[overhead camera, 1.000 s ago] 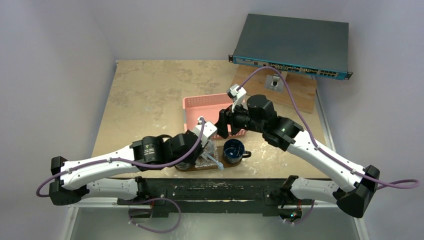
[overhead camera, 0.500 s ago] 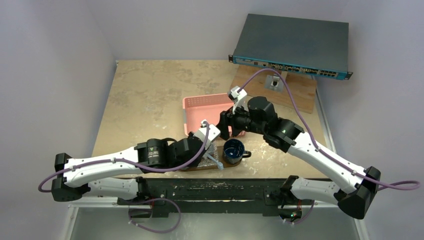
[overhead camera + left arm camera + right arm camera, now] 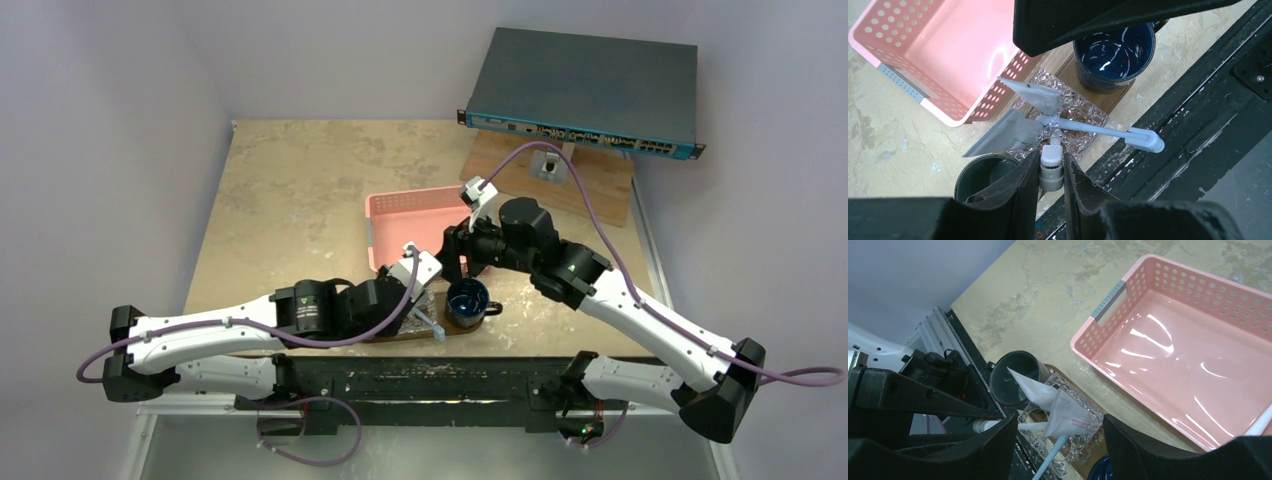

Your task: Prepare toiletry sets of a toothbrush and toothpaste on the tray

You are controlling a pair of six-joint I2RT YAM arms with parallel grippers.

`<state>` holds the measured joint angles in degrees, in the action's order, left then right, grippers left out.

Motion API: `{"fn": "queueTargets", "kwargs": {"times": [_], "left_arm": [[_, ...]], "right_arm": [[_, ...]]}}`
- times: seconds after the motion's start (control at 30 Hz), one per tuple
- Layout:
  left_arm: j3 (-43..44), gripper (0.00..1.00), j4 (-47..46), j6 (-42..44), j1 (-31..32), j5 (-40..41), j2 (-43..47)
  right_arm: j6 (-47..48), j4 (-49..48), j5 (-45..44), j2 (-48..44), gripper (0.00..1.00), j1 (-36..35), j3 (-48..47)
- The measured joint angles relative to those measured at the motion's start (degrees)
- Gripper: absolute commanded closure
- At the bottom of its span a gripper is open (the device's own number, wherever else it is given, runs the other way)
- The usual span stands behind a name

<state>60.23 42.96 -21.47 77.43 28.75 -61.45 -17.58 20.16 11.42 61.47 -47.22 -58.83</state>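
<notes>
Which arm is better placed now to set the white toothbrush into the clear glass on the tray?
Left. The left fingers are closed on the white toothbrush's capped end, right at the clear glass. The right fingers stand open and empty, farther back near the pink basket.

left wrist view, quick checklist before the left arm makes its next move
1. Left fingers closed on the white toothbrush at its cap: ok
2. Clear glass standing on the tray: ok
3. Blue toothbrush resting steady: cannot tell, its outer end overhangs the glass toward the table's near edge
4. Right fingers open and empty: ok
5. Free room on the tray: cannot tell, mostly covered
6. Pink basket emptied: cannot tell, only part of it is in view
</notes>
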Motion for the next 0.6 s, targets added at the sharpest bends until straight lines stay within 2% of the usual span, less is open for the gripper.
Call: {"fn": "queueTargets", "kwargs": {"times": [0.6], "left_arm": [[-0.04, 0.71, -0.07, -0.57, 1.79, -0.22, 1.88]], "right_arm": [[-1.33, -0.02, 0.02, -1.95, 0.33, 0.00, 1.22]]}}
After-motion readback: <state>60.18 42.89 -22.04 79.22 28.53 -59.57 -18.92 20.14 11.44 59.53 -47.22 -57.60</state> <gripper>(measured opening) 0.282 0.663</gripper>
